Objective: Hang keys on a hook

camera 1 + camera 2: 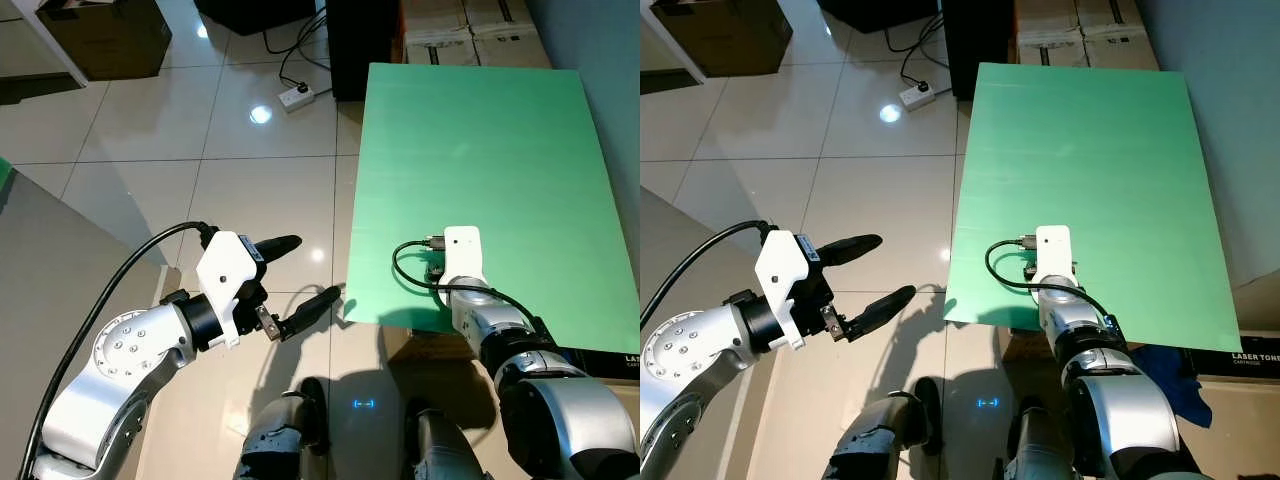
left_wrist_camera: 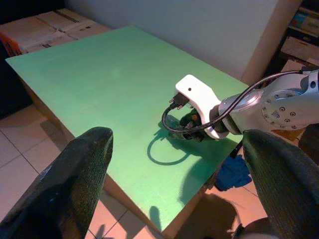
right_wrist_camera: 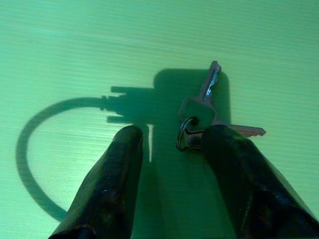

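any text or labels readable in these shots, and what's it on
"LASER TONE", cut off by the picture's edge: on a dark box on the floor beside the green board.
"LA", the same label cut shorter: on that box in the left eye view.
Printing on the cardboard boxes beyond the board: too blurred to read.

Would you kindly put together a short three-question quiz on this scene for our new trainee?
1. True or false: the keys lie flat on the green board.
2. Multiple choice: where is the right end effector? A) over the tiled floor; B) low over the board, fingers straddling the key ring; C) inside a cardboard box.
3. Fill in: the left end effector is held out over the ______ with its fingers spread.

Key
1. True. They rest on the board, not yet lifted.
2. B. The right wrist view shows one finger on each side of the ring, with a gap between them.
3. Tiled floor, to the left of the board.
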`<state>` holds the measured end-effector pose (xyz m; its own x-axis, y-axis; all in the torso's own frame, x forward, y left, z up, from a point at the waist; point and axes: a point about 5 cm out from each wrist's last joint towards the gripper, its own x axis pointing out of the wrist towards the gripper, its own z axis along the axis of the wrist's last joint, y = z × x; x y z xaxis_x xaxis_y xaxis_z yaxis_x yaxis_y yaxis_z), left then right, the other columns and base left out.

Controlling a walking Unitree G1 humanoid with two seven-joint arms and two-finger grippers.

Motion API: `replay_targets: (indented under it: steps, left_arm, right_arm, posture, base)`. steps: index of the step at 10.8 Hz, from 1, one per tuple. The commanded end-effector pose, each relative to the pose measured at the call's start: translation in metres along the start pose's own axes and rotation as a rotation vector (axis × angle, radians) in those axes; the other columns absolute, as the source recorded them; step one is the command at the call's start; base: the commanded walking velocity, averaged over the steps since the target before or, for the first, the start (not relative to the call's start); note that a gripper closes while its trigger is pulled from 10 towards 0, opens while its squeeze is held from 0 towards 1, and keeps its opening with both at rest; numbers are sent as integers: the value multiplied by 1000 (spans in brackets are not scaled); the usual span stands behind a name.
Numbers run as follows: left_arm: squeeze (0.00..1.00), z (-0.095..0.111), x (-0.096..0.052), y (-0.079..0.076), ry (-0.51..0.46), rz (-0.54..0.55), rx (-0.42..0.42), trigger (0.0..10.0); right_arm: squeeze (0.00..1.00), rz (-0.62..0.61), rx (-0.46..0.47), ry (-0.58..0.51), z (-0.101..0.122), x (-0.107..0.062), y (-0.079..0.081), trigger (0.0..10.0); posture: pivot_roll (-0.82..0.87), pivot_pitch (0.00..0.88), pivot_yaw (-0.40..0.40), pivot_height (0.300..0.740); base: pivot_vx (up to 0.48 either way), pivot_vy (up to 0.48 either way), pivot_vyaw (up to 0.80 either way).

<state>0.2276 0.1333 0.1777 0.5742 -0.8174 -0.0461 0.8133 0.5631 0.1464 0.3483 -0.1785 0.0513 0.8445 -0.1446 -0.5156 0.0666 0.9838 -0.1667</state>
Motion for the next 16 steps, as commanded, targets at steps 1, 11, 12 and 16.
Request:
replay_targets:
  steps: [1,11,12,16]
  left_arm:
    - [0,0,-4,-2,12,-11,1,10000]
    - [0,1,-4,-4,12,-21,-7,10000]
    - [0,1,-3,-4,12,-21,-7,10000]
    - [0,1,-3,-3,8,-22,-6,10000]
  right_arm:
    - [0,-1,19,23,-6,0,1,0]
    - [0,-1,28,20,-6,0,1,0]
    - [0,-3,30,20,-6,0,0,0]
    - [0,-9,33,16,-4,0,-2,0]
  posture:
    - [186,331,155,740]
    - [181,321,152,740]
    - [179,317,152,740]
    - [177,313,150,740]
  base:
    - [0,0,0]
    - [0,0,0]
    - [0,0,0]
    - [0,0,0]
